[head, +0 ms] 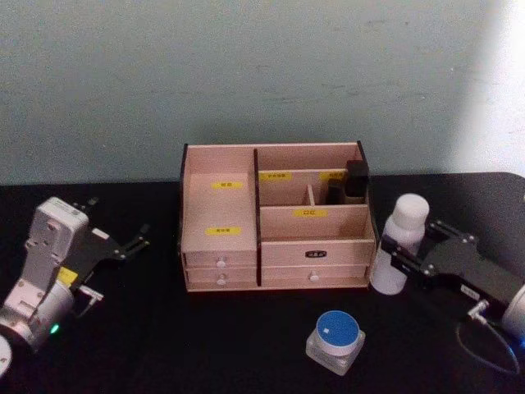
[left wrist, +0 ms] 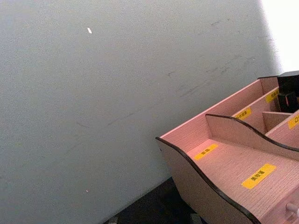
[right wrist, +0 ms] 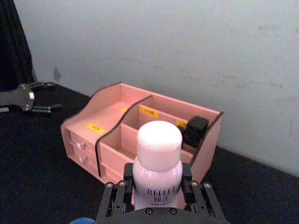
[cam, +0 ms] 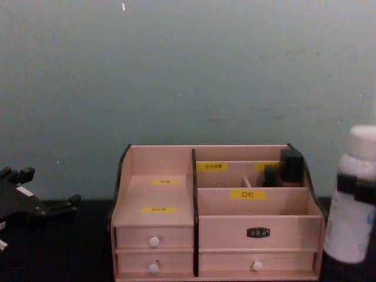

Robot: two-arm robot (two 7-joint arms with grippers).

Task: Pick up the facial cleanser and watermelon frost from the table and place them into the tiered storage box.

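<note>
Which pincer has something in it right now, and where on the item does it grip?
The right pincer grips the white bottle around its body, just under the cap. The left pincer is open, holding nothing.

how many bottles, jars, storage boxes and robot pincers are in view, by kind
white bottle: 1
blue-lidded jar: 1
tiered storage box: 1
pincers: 2 (left pincer open, right pincer shut on the white bottle)
total: 5
</note>
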